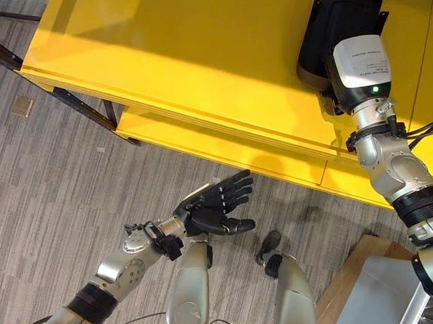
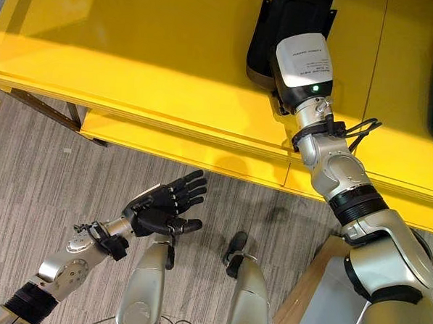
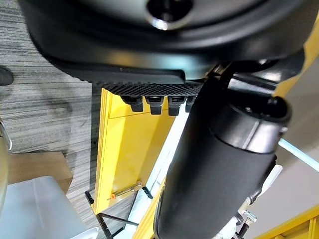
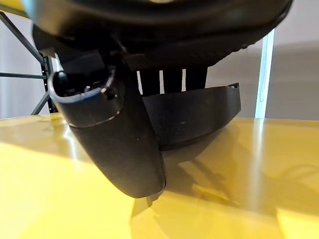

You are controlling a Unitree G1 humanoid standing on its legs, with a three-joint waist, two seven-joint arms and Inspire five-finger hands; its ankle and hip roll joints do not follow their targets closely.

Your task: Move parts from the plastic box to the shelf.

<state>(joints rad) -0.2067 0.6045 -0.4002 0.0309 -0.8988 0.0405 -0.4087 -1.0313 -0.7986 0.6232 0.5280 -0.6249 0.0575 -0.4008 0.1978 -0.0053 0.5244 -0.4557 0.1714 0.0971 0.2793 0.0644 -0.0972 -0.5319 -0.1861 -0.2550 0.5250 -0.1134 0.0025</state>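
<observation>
Yellow shelf (image 1: 207, 67), black part (image 2: 270, 34), grey-striped floor (image 1: 55, 190).

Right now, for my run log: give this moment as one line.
right hand: on black part, yellow shelf top | grip: unclear | left hand: open, empty, over floor

- Your shelf (image 1: 207, 67) spans the upper part of the head views, its lower board (image 1: 224, 151) just beneath the front edge.
- The part (image 2: 285, 35) sits on the shelf top at upper right — your right hand (image 4: 164, 69) lies over it.
- Your left hand (image 1: 218, 206) hangs at lower centre, above the floor (image 1: 47, 197), well apart from the shelf.
- A board (image 1: 356, 278) lies on the floor, lower right.
</observation>
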